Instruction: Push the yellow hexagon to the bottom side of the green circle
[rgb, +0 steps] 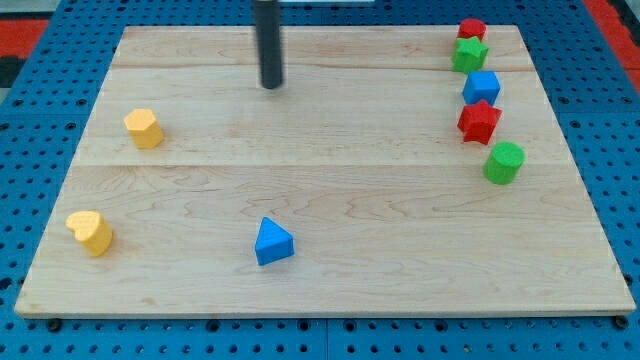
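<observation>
Rod with my tip (271, 86) resting on the desk (320, 200) near the top edge, left of centre; no jaws on this rig, so nothing to tell of wide or narrow. Yellow hexagon (144, 128) sitting near the left edge, upper half, well apart from the tip. Yellow heart (91, 232) lying near the bottom-left corner. Blue triangle (273, 242) sitting low, left of centre. Along the right edge, running down from the top-right corner: red block (471, 29), shape unclear, touching green star (469, 54); blue cube (482, 87) just above red star (479, 121); green circle (504, 162) lowest, well apart from the hexagon. No containers showing.
</observation>
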